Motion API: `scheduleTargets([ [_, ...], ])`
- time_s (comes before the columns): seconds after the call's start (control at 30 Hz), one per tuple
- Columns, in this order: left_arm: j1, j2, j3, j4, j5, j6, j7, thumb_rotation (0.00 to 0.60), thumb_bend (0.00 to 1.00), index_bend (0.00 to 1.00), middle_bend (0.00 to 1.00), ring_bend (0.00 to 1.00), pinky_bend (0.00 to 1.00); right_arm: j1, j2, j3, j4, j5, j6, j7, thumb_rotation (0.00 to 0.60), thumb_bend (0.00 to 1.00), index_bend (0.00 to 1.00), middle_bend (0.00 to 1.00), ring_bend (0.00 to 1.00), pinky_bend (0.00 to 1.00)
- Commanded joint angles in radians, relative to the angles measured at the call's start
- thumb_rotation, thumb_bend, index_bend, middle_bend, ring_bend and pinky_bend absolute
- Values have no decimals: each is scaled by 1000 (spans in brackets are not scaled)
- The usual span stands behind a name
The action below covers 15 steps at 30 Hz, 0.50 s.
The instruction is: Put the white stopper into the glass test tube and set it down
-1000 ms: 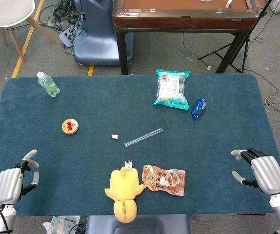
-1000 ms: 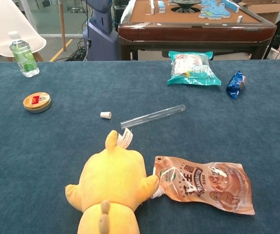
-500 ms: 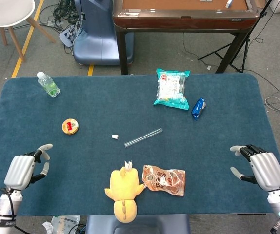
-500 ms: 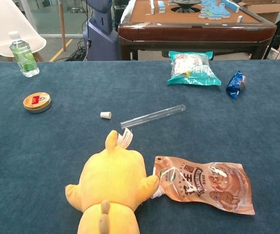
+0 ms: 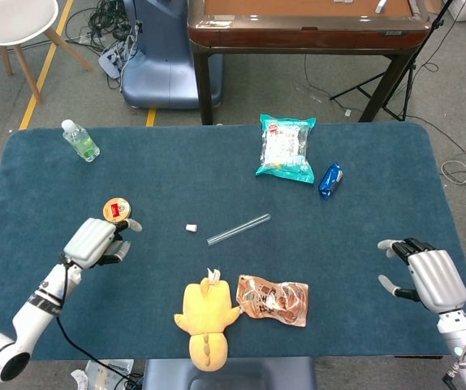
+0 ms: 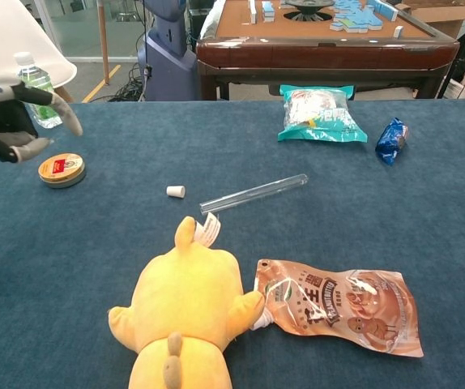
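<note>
The small white stopper (image 5: 191, 228) (image 6: 176, 191) lies on the blue table cloth, just left of the glass test tube (image 5: 239, 230) (image 6: 253, 194), which lies flat and slanted. My left hand (image 5: 95, 241) (image 6: 15, 118) hovers open to the left of the stopper, just in front of the round tin, holding nothing. My right hand (image 5: 429, 276) stays open near the table's right front edge, far from the tube; the chest view does not show it.
A round orange tin (image 5: 116, 211) (image 6: 61, 169) sits just behind my left hand. A yellow plush toy (image 5: 208, 319) and a brown snack bag (image 5: 273, 300) lie in front of the tube. A green bottle (image 5: 79, 140), teal snack bag (image 5: 286, 147) and blue packet (image 5: 330, 179) lie further back.
My left hand has swung from the table's left front corner inward and forward to just in front of the tin, entering the chest view. My right hand has barely shifted.
</note>
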Motion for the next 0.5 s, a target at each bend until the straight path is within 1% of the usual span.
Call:
scheduleTargets([
  [0.03, -94, -41, -10, 67, -42, -135, -46, 600, 575, 342, 1000, 1000, 1000, 0, 3, 0, -3, 5, -2, -4, 600, 230, 348, 459, 356, 456],
  [0.27, -209, -74, -7, 105, -146, -339, -12, 600, 590, 263, 1000, 1000, 1000, -2, 7, 1, -6, 19, -6, -9, 600, 230, 348, 461, 361, 456],
  [0.33, -238, -90, -9, 116, -179, -380, 4, 600, 590, 247, 1000, 1000, 1000, -1, 6, 1, -4, 22, -8, -7, 600, 230, 348, 461, 361, 456],
  [0.5, -294, -132, -10, 146, -245, -440, 44, 600, 590, 215, 1000, 1000, 1000, 1, 3, 2, 5, 31, -14, -2, 600, 230, 348, 462, 362, 457],
])
